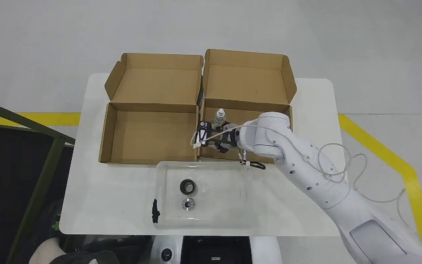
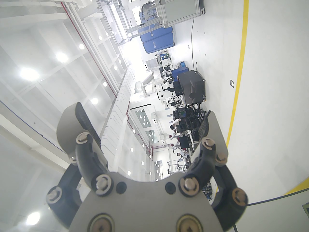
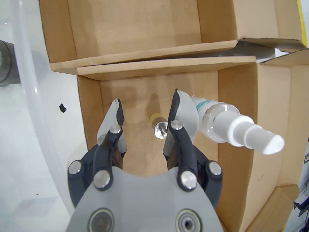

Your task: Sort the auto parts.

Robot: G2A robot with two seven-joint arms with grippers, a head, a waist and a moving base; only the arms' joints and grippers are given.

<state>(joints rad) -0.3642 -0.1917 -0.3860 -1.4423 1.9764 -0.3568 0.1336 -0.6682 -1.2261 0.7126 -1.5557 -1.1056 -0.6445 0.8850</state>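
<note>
My right gripper [image 3: 147, 100] hangs part open above the right cardboard box [image 3: 272, 112], at its corner nearest the left box [image 3: 132, 20]. Between its fingers, on the box floor, lies a small part with a silver head and a yellowish body [image 3: 160, 129]. A clear spray bottle with a white nozzle [image 3: 224, 121] stands just beside one finger. From above, the right gripper [image 1: 210, 135] and the bottle [image 1: 219, 117] sit at the right box's left end. A black ring [image 1: 188, 186] and a silver round part [image 1: 188, 204] lie in the clear bin [image 1: 224, 198]. My left gripper [image 2: 144, 109] is open, pointing up into the room.
The left cardboard box [image 1: 151, 135] holds nothing. Both boxes have their lids folded back toward the far side of the white table [image 1: 310, 99]. The clear bin stands in front of the boxes, near the table's front edge. A small black speck [image 3: 62, 108] lies on the table.
</note>
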